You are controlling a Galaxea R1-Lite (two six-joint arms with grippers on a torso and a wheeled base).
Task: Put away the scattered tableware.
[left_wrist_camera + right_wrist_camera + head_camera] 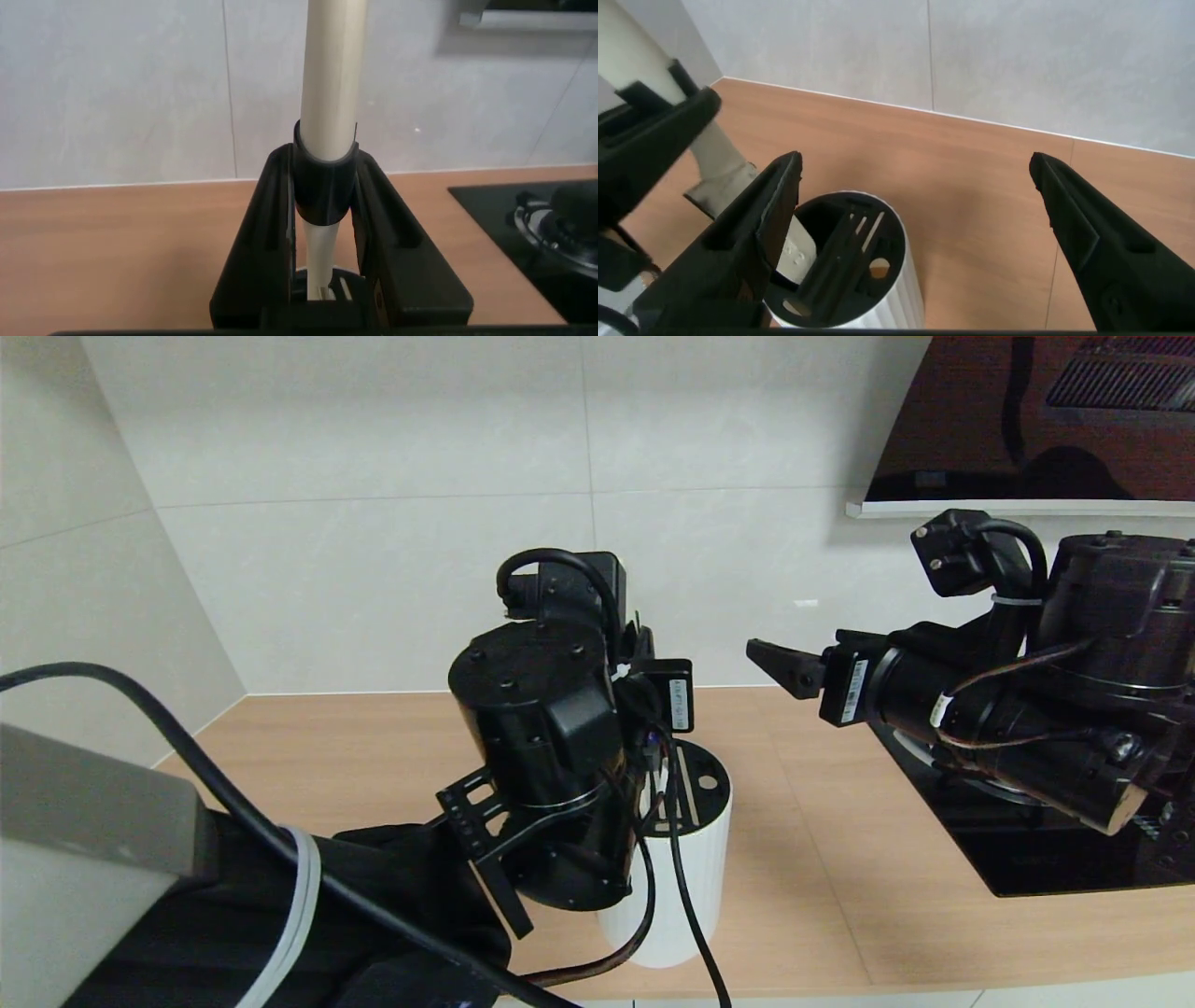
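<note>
A white ribbed utensil holder (686, 859) with a black slotted lid stands near the front of the wooden counter (373, 747). My left gripper (324, 177) hangs right above it, shut on a cream-handled utensil (332, 65) with a black collar. The utensil stands upright and its lower end reaches down into the holder's top. In the right wrist view the holder (901, 280) lies below and the utensil (717, 163) enters it at a slant. My right gripper (924, 224) is open and holds nothing. It hovers above the counter to the right of the holder, with one fingertip (780, 667) pointing toward the left arm.
A black cooktop (1027, 859) is set into the counter at the right, under my right arm. A dark range hood (1027, 420) hangs on the tiled wall above it. Bare counter stretches left of and behind the holder.
</note>
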